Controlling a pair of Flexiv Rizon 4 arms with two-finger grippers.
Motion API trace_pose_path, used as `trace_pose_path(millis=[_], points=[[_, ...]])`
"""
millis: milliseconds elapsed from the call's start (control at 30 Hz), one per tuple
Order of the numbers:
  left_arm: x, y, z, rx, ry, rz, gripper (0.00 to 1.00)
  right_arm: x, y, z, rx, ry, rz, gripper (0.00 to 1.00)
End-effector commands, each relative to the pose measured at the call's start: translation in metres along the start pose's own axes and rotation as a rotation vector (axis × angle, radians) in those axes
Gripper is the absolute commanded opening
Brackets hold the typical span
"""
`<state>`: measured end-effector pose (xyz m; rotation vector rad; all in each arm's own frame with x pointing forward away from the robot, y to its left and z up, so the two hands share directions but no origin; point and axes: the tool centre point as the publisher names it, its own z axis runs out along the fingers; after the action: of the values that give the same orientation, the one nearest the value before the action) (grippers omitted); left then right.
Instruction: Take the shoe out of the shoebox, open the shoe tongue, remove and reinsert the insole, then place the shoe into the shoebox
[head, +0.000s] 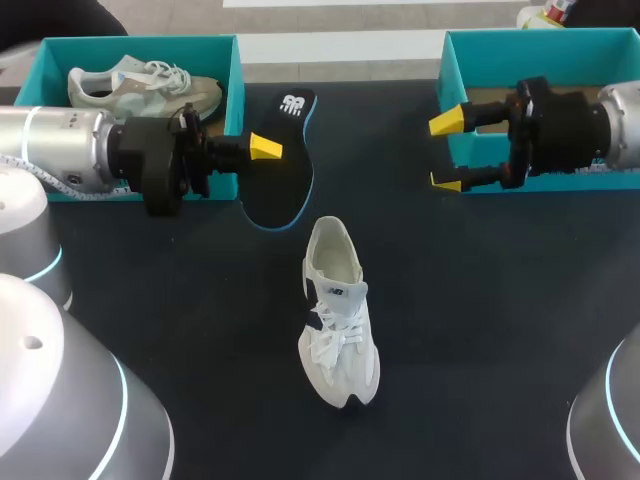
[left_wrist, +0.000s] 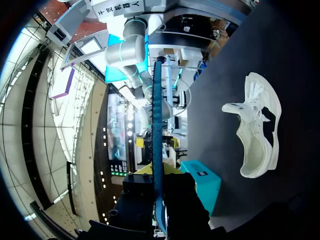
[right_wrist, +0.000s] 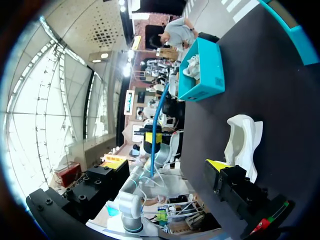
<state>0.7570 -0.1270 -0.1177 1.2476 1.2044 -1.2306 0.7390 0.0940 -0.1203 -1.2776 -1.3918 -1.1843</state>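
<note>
A white shoe (head: 338, 315) lies on the dark table near the middle, its opening toward the boxes; it also shows in the left wrist view (left_wrist: 257, 132) and beside my right finger (right_wrist: 242, 137). My left gripper (head: 265, 147) is shut on a black insole with a blue rim (head: 280, 200), held above the table just beyond the shoe. In the left wrist view the insole (left_wrist: 158, 115) runs edge-on between the fingers. My right gripper (head: 447, 152) hangs open and empty in front of the right teal shoebox (head: 540, 38).
A second teal shoebox (head: 140, 42) at the back left holds a grey-beige shoe (head: 140, 88). My left arm passes in front of that box. Bare table lies around the white shoe and toward the front edge.
</note>
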Motion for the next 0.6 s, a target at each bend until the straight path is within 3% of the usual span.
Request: trace_pose_path(millis=[33,200,300,433,600], points=[[-0.005,-0.008,0.003,-0.047,0.067,-0.409,0.00,0.000,0.000,0.001,-0.001,-0.002,0.001,1.00],[-0.012,-0.026,-0.001,-0.041,0.263,-0.949,0.00,0.000,0.000,0.001,-0.001,-0.002,0.001,1.00],[-0.017,-0.030,-0.004,-0.027,0.287,-1.135,0.00,0.000,0.000,0.001,-0.001,-0.002,0.001,1.00],[-0.015,-0.032,-0.008,-0.001,0.250,-1.436,0.00,0.000,0.000,0.001,-0.001,-0.002,0.001,1.00],[-0.007,-0.026,-0.004,0.052,0.102,-1.808,0.00,0.000,0.000,0.001,-0.001,-0.002,0.001,1.00]])
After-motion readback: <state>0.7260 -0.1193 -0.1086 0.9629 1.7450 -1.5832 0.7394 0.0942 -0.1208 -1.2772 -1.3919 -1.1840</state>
